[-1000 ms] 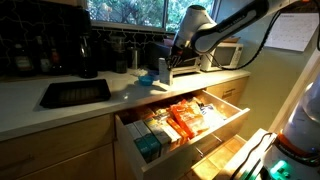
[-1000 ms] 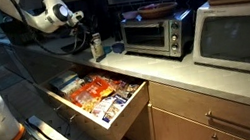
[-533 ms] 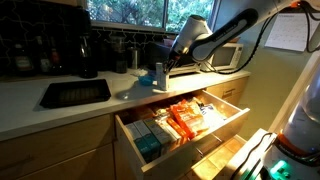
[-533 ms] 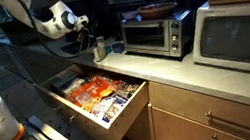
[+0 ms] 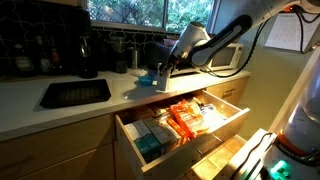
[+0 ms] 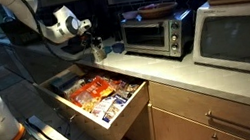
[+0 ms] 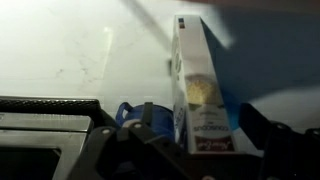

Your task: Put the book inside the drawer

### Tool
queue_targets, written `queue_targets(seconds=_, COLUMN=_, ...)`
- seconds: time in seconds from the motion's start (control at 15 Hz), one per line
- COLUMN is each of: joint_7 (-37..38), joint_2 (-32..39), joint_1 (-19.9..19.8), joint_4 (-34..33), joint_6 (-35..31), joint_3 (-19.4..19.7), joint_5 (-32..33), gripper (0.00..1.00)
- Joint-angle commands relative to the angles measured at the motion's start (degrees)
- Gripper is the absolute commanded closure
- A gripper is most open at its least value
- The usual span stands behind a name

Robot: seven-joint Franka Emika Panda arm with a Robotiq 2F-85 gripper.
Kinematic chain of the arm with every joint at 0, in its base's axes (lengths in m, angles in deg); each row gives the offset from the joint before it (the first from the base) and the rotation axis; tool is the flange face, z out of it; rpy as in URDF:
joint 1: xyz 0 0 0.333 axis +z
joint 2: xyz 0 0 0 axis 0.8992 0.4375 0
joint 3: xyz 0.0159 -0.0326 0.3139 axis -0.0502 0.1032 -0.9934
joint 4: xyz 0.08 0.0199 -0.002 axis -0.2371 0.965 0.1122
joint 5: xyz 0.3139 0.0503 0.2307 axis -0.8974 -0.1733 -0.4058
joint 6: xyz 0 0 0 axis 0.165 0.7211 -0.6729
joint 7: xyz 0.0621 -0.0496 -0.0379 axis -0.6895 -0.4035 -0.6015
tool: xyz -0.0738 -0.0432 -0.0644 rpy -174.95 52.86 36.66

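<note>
Here, bench edge: the book (image 5: 161, 72) stands upright on the bench (image 5: 120, 90), close to its front lip and above the pulled-out drawer (image 5: 228, 122).
Open room: the drawer's top is uncovered, its inside packed with orange and green packets.
Arm: it reaches low over the bench in both exterior views, wrist angled down at the book.
Pincer: the pincer (image 7: 202, 115) straddles the book, one finger on each side; it is not clenched on it.
</note>
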Motion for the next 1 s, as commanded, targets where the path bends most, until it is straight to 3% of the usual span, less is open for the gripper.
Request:
queue_targets(seconds=0.0, joint_7=-0.14, joint_2=0.89, joint_1=-0.16, joint_4=1.60, joint_6=0.00, joint_3=0.08, joint_5=-0.07, gripper=0.00)
queue_targets(seconds=0.6, joint_7=-1.17, joint_2=-2.85, joint_1=-0.30, joint_4=4.93, joint_6=0.88, joint_3=-0.89, joint_5=-3.15, gripper=0.00)
queue_targets(seconds=0.93, joint_7=6.47, joint_2=-0.65, joint_1=0.48, joint_4=5.22, joint_6=-0.56, joint_3=1.31, joint_5=3.36, gripper=0.00)
